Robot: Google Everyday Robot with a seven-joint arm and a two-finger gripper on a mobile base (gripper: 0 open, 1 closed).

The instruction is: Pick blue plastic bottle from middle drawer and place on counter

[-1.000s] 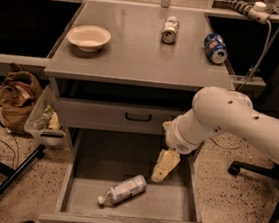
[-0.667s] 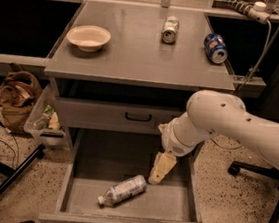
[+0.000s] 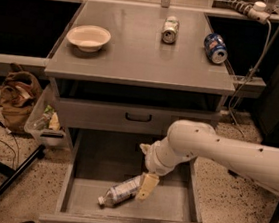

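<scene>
gripper: the gripper (image 3: pixel 147 186) hangs low inside the middle drawer (image 3: pixel 65 185), at the right end of the bottle
grip: it is spread
bottle: the blue plastic bottle (image 3: pixel 120 192) lies on its side on the drawer floor, cap toward front left
drawer: pulled out
counter: the counter (image 3: pixel 135 57) carries a white bowl (image 3: pixel 88 37) and two cans (image 3: pixel 170 30)
</scene>
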